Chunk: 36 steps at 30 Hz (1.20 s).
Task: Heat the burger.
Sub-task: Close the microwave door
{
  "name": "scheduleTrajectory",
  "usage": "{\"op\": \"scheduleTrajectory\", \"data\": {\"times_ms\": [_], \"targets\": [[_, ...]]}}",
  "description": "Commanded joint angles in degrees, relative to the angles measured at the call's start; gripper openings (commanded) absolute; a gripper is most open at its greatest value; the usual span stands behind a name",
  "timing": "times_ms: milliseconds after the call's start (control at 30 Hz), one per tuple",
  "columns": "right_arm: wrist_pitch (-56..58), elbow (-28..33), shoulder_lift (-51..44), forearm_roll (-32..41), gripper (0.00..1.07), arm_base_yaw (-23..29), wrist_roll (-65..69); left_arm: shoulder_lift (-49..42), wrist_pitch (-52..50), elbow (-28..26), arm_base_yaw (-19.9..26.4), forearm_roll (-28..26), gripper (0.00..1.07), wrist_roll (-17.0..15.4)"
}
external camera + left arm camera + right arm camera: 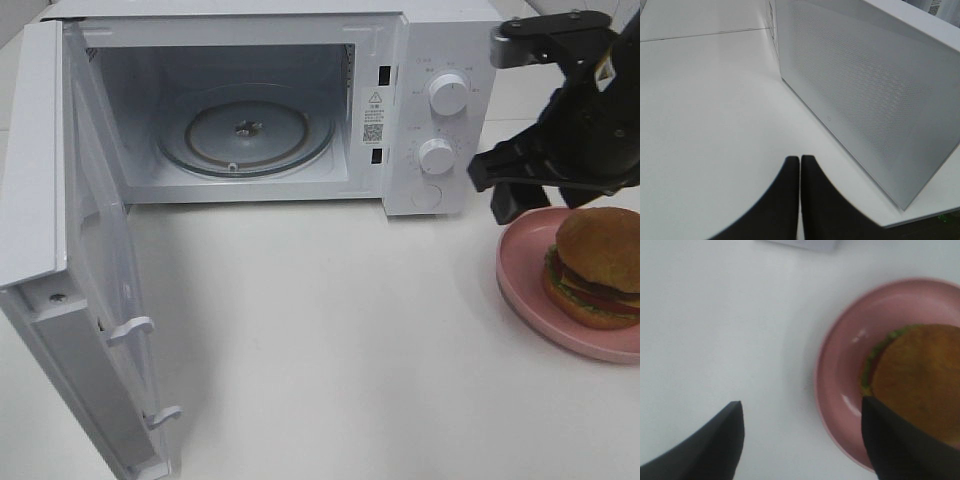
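One step looks done: the microwave [250,110] door hangs open. Burger [597,265] sits on the plate [530,290], far right on the worktop. Right tool [802,432] spread above it, empty; left tool [800,200] clenched. Lifting, loading, heating remain.

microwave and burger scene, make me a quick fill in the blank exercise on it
1. The microwave door stands ____.
2. The burger sits on a ____ plate.
3. The glass turntable inside the microwave carries ____.
4. The right hand hovers by the plate with its fingers ____, while the left hand is shut.

Missing words: open; pink; nothing; open
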Motion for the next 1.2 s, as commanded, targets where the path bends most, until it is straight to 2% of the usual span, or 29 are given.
{"op": "scheduleTrajectory", "data": {"times_ms": [33,200,367,433,467,533,633,767,1000,1067,1200], "targets": [[6.2,-0.3,-0.5,2.5,0.61,-6.4,-5.0,-1.1,-0.6,0.1,0.0,-0.3,0.00,0.2],[10.4,-0.3,-3.9,3.2,0.61,-10.9,-6.4,-1.1,-0.6,0.1,0.0,-0.3,0.00,0.2],[12.8,-0.2,-9.6,1.4,0.61,-11.3,-5.4,-1.1,-0.6,0.1,0.0,-0.3,0.00,0.2],[15.6,0.5,-16.7,-0.4,0.61,-11.3,-4.6,-1.1,-0.6,0.1,0.0,-0.3,0.00,0.2],[15.6,0.5,-16.7,-0.4,0.61,-11.3,-4.6,-1.1,-0.6,0.1,0.0,-0.3,0.00,0.2],[17.1,2.3,-22.5,-0.2,0.61,-11.3,-4.5,-1.1,-0.6,0.1,0.0,-0.3,0.00,0.2],[17.4,3.3,-24.8,0.1,0.61,-11.3,-4.5,-1.1,-0.6,0.1,0.0,-0.3,0.00,0.2],[18.7,8.8,-36.0,0.2,0.61,-11.3,-4.5,-1.1,-0.6,0.1,0.0,-0.3,0.00,0.2],[20.3,15.5,-48.1,0.2,0.61,-11.3,-4.5,-1.1,-0.6,0.1,0.0,-0.3,0.00,0.2],[20.2,19.7,-55.9,0.1,0.61,-11.3,-4.7,-1.1,-0.6,0.1,0.0,-0.3,0.00,0.2],[20.1,22.5,-60.4,0.1,0.61,-11.3,-5.9,-1.1,-0.6,0.1,0.0,-0.3,0.00,0.2]]}}
